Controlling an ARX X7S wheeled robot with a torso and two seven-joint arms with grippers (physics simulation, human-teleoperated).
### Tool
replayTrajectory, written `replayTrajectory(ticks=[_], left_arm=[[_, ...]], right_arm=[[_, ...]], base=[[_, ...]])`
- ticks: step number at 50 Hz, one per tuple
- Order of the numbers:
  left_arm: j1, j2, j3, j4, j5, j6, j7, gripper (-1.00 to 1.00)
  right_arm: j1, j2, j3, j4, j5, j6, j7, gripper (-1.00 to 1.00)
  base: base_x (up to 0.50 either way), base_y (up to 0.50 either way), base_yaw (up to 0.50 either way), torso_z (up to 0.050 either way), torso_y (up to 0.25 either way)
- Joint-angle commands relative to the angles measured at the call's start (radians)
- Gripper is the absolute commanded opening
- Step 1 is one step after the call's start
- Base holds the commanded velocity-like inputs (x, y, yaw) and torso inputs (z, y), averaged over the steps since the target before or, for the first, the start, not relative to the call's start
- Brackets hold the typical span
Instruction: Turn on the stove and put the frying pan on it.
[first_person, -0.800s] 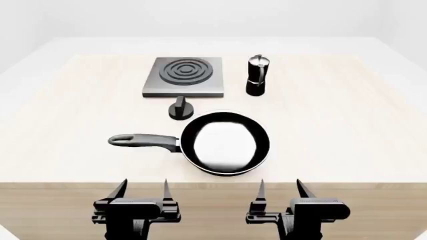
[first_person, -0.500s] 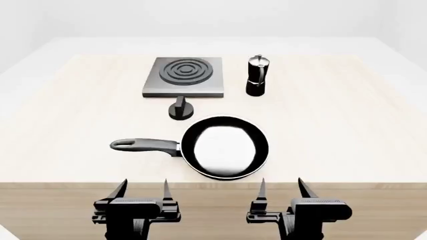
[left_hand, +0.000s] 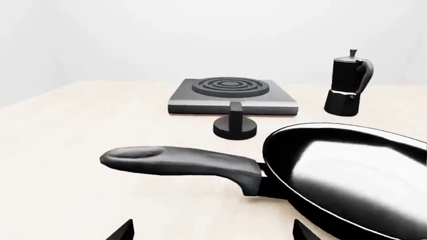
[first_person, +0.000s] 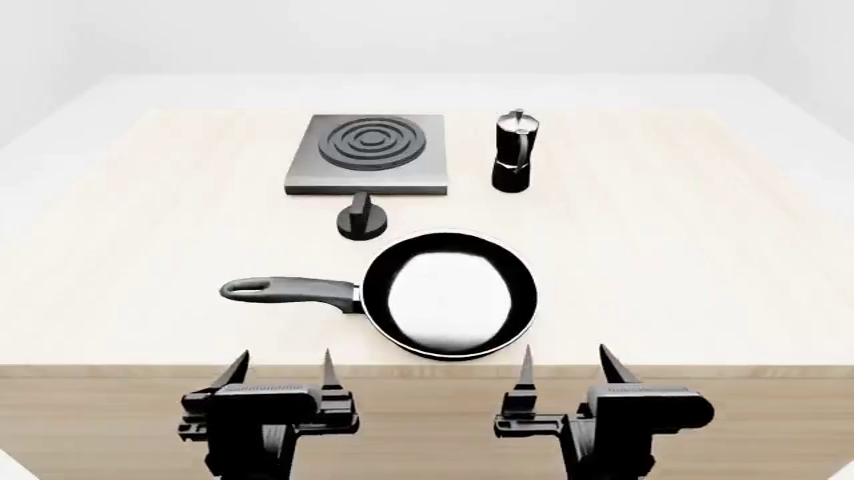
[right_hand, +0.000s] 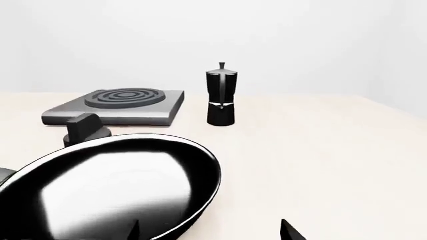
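Both grippers are seen slightly raised and nudged forward against the earlier head frames, while the pan, shifted a touch early on, is now settled. Only an opening approach is read from this; nothing is grasped, the knob is untouched, the pan is not yet on the burner.

Left gripper (first_person: 284, 372) is held with fingers spread apart, empty, at the near table edge. Right gripper (first_person: 565, 365) is likewise spread and empty.

Nearest ahead of both, the frying pan (first_person: 451, 293) is laid flat on the table (first_person: 694, 240). Its bowl is placed just ahead of the right gripper, and its long handle (first_person: 287, 291) is pointed across in front of the left gripper, apart from the fingertips.

Further out, beyond the pan rim, the small black knob (first_person: 362, 217) is found, standing clear of the pan. Beyond it the stove (first_person: 368, 152) is set, burner bare. Farthest, ahead of the right gripper, the moka pot (first_person: 514, 150) is stood upright just beside the stove.
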Motion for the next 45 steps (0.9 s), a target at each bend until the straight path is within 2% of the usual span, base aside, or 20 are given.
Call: replayTrajectory(ticks=[1,2,4,7,16,18,21,23,28,34,42,45], left_arm=[[-0.124,-0.027,-0.020,0.369,-0.071,-0.462,-0.067,1.00],[-0.193,-0.041,-0.018,0.451,-0.085,-0.582,-0.071,1.00],[-0.262,-0.048,-0.024,0.499,-0.105,-0.696,-0.078,1.00],[-0.323,-0.057,-0.029,0.521,-0.118,-0.742,-0.077,1.00],[-0.310,-0.066,-0.032,0.470,-0.115,-0.695,-0.078,1.00],[-0.311,-0.069,-0.030,0.470,-0.115,-0.697,-0.081,1.00],[-0.313,-0.072,-0.025,0.469,-0.115,-0.696,-0.083,1.00],[-0.314,-0.074,-0.024,0.466,-0.117,-0.690,-0.081,1.00],[-0.313,-0.080,-0.026,0.458,-0.119,-0.682,-0.083,1.00],[-0.305,-0.085,-0.025,0.433,-0.116,-0.656,-0.087,1.00],[-0.307,-0.089,-0.020,0.428,-0.118,-0.649,-0.094,1.00],[-0.308,-0.091,-0.016,0.424,-0.117,-0.647,-0.096,1.00]], right_arm=[[0.131,0.058,0.015,-0.426,0.105,0.541,0.023,1.00],[0.204,0.067,0.030,-0.507,0.143,0.682,0.024,1.00],[0.270,0.071,0.044,-0.534,0.161,0.768,0.032,1.00],[0.322,0.094,0.020,-0.534,0.131,0.791,0.051,1.00],[0.313,0.101,0.035,-0.500,0.136,0.772,0.053,1.00],[0.328,0.111,0.035,-0.484,0.095,0.775,0.093,1.00],[0.388,0.110,0.137,-0.447,0.078,0.831,0.155,1.00],[0.436,0.164,0.197,-0.362,-0.021,0.830,0.260,1.00],[0.403,0.201,0.390,-0.303,-0.003,0.769,0.269,1.00],[0.320,0.226,0.549,-0.366,0.022,0.775,0.257,1.00],[0.279,0.220,0.600,-0.365,0.037,0.737,0.243,1.00],[0.281,0.219,0.590,-0.352,0.036,0.734,0.244,1.00]], base=[[0.00,0.00,0.00,0.000,0.000],[0.00,0.00,0.00,0.000,0.000],[0.00,0.00,0.00,0.000,0.000],[0.00,0.00,0.00,0.000,0.000],[0.00,0.00,0.00,0.000,0.000],[0.00,0.00,0.00,0.000,0.000],[0.00,0.00,0.00,0.000,0.000],[0.00,0.00,0.00,0.000,0.000],[0.00,0.00,0.00,0.000,0.000],[0.00,0.00,0.00,0.000,0.000],[0.00,0.00,0.00,0.000,0.000],[0.48,0.00,0.00,0.000,0.000]])
